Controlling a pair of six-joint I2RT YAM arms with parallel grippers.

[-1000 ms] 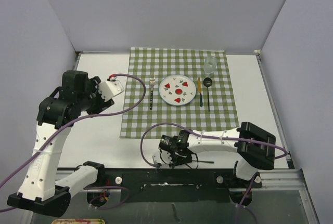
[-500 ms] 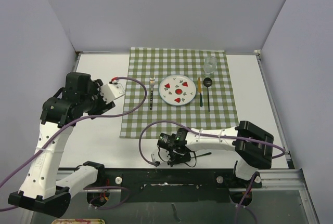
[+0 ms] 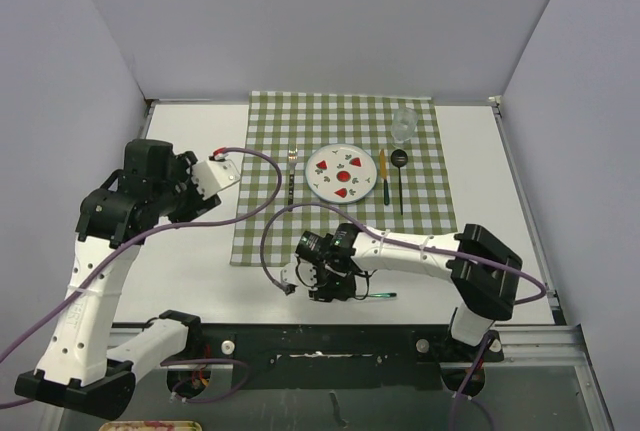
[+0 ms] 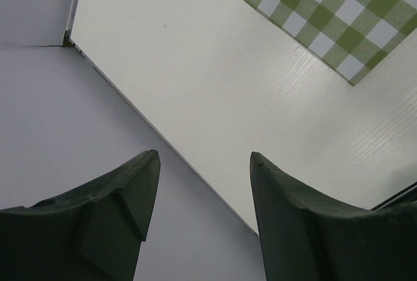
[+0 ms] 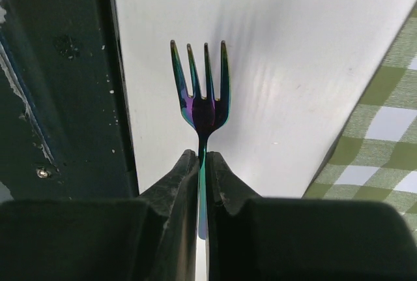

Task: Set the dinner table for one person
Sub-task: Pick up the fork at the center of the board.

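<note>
top overhead, wrists close, sharing the table (image 4: 195,66)

Robot lab cell. Bare grey partition walls (image 3: 320,21) box in a white metal-railed counter (image 3: 180,261); a black mounting rail (image 3: 300,341) sits just beside the right fingers (image 5: 172,186).

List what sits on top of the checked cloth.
A fork, a patterned plate, a dark-handled knife, a dark spoon and a clear glass. The right arm hides part of the cloth's near edge.
</note>
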